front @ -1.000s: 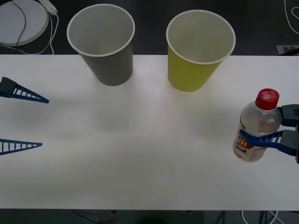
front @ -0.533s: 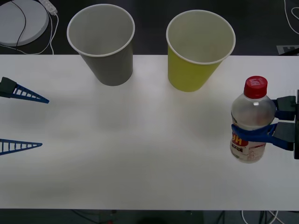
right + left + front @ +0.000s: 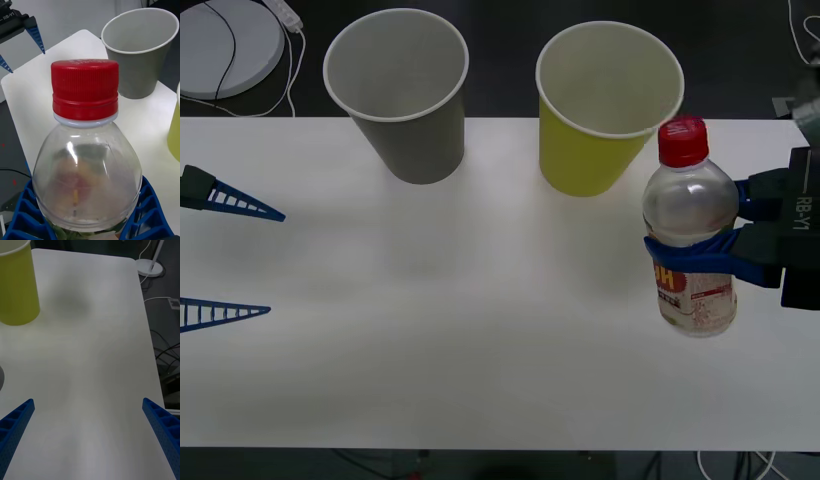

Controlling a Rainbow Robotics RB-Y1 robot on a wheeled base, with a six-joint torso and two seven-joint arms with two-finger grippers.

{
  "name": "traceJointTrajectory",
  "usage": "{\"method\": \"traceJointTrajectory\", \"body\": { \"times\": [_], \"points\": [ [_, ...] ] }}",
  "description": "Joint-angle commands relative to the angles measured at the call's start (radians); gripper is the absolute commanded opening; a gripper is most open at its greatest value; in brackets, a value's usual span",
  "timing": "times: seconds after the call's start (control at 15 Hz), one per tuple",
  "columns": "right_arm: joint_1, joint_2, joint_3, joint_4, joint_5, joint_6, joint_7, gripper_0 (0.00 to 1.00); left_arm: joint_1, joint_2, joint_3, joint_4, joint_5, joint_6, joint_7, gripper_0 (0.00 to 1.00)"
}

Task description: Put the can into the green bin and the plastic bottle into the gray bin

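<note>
The right end effector (image 3: pixel 695 232) is clamped around the plastic bottle (image 3: pixel 688 230), its blue fingers (image 3: pixel 700 256) pressed on the clear body just above the white-orange label. The bottle is held upright with its red cap on top, above the right side of the white bench (image 3: pixel 480 330); its base is off the surface. On the left side, the left end effector (image 3: pixel 242 262) hangs over the bench with its fingers spread wide, holding nothing. Farther back, the green bin (image 3: pixel 605 105) stands upright near the bottle, and the gray bin (image 3: pixel 402 92) stands upright beside the green one, to its left.
</note>
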Motion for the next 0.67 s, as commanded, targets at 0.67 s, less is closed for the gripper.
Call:
{"method": "traceJointTrajectory", "body": {
  "times": [0.67],
  "points": [
    [-0.654, -0.065, 0.308, 0.268, 0.037, -0.324, -0.089, 0.0, 0.0, 0.0, 0.0, 0.0, 0.0, 0.0, 0.0, 1.0]
  ]
}}
